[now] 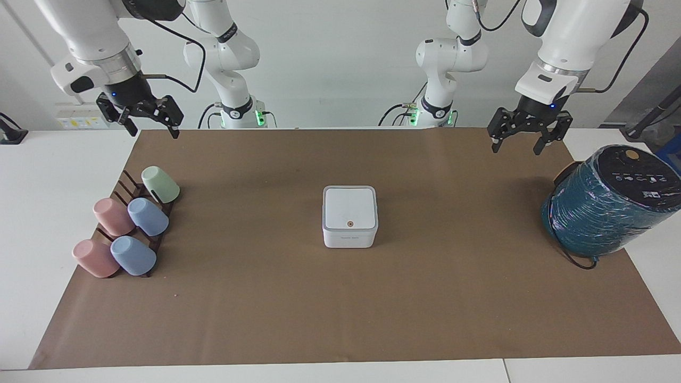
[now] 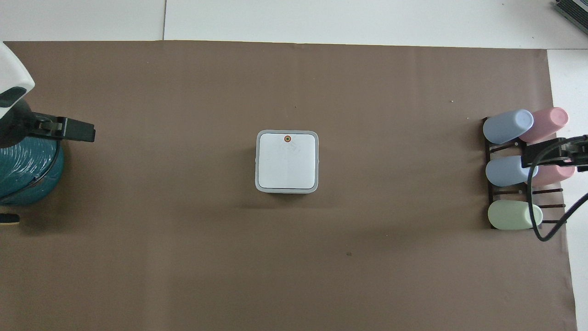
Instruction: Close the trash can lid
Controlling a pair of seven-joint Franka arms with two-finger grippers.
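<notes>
Two arms up, both pincers empty. White tabletop (image 1: 32, 223) carries a brown paper mat (image 1: 340, 298) across most of it. Biggest item: teal-wrapped cylinder (image 1: 606, 205) with black top, at the left arm's end, sitting on the mat's edge. Next: dark cup rack (image 1: 130, 226) at the right arm's end, loaded with five tilted cups, two pink (image 1: 96, 258), two blue (image 1: 148, 216), one green (image 1: 160, 184); green one is nearest the robots.

Trash can (image 1: 350, 229) sits mid-mat, well apart from the rack and the cylinder. Lid (image 1: 350, 207) is down flat on the can, orange-ringed dot on top at the edge farther from the robots. Nothing touching it.

Left pincer (image 1: 522, 141) hangs over the mat corner near the cylinder, fingers (image 1: 542, 143) spread wide, holding nothing. Right pincer (image 1: 148, 127) hangs over the mat edge at the rack end, fingers (image 1: 173, 121) also apart, holding nothing. Overhead view shows it above the rack's middle cups.
</notes>
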